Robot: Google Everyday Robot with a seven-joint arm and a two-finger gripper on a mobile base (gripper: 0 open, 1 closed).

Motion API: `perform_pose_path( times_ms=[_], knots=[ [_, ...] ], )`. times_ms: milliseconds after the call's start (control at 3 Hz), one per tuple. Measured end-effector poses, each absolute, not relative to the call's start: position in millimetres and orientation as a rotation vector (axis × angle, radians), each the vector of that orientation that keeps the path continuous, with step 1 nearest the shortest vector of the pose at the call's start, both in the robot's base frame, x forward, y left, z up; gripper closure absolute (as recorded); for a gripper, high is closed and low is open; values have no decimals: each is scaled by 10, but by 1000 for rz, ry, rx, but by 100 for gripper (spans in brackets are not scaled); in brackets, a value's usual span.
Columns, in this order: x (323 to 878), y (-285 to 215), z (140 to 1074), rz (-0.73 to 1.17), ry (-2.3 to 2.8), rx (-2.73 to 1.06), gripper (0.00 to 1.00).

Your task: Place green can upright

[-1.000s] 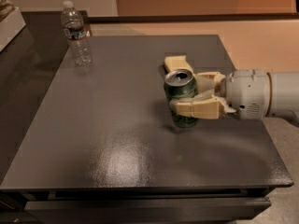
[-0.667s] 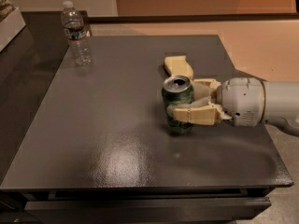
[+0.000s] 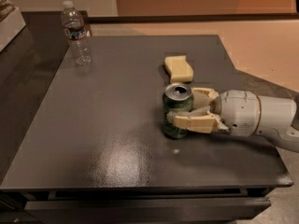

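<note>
Centrally — end effector (image 3: 181, 110) around green can (image 3: 177, 101)

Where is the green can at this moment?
The green can stands upright on the dark table, right of centre in the camera view, held in the gripper, with the yellow sponge just behind it.

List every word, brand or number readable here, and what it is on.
The green can, clasped by the gripper on the right of the table: pale lettering, too blurred to read.
The water bottle at the far left: label too small to read.
No other text shows.
</note>
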State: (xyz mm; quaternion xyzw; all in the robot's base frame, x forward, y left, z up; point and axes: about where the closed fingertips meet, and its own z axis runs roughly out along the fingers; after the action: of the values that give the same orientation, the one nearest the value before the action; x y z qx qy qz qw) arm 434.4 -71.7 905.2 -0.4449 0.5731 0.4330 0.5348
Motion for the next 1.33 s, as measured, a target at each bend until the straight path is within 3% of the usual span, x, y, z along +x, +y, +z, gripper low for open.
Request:
perform_pose_path(
  times_ms=[333, 1333],
  knots=[
    [4334, -731, 8985, 1050, 1335, -1044, 69],
    [4308, -697, 8956, 1059, 1317, -1049, 0]
  ],
)
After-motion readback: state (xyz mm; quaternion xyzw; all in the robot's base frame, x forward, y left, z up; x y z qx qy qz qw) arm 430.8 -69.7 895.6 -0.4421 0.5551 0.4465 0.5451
